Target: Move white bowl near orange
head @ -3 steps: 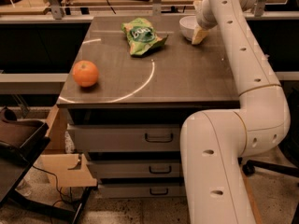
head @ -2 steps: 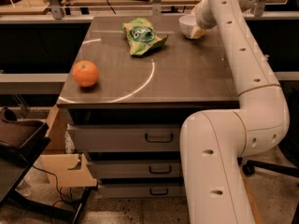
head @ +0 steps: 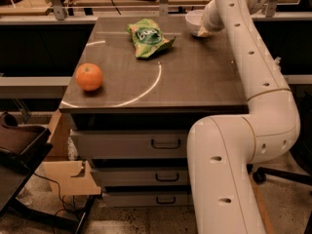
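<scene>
The white bowl (head: 193, 21) sits at the far right of the tabletop, near its back edge. My gripper (head: 203, 30) is right at the bowl's right side, against its rim, with the arm reaching in from the right front. The wrist hides part of the bowl. The orange (head: 89, 76) rests at the near left of the table, far from the bowl.
A green snack bag (head: 148, 37) lies at the back middle, between bowl and orange. The table (head: 195, 77) is a dark drawer cabinet with a white arc marked on it. A rail runs behind it. A cardboard box (head: 68, 172) stands on the floor at left.
My gripper has moved a little left and back, closing in on the white bowl's right side. The orange and the bag have not moved.
</scene>
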Available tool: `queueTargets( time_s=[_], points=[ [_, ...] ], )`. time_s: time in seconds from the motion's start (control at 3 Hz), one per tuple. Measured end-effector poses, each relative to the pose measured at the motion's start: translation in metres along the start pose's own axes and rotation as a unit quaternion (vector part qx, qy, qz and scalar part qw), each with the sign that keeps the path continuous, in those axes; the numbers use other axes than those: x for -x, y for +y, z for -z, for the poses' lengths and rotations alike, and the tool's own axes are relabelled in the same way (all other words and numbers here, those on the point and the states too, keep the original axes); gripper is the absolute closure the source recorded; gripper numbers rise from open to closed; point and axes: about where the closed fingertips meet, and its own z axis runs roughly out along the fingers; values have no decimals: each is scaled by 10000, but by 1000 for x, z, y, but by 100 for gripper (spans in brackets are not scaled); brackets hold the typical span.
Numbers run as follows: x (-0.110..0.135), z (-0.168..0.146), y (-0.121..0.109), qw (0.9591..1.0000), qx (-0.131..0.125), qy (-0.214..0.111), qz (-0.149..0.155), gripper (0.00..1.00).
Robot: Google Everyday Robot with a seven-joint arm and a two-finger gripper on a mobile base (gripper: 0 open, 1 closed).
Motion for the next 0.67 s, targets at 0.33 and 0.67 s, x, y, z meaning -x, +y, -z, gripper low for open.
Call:
queueTargets(
  time_s=[0.33,0.67],
  points=[
    [1,-3,3,10000,26,-6,3,100],
    [1,-4,3,10000,27,-6,3,100]
  ],
)
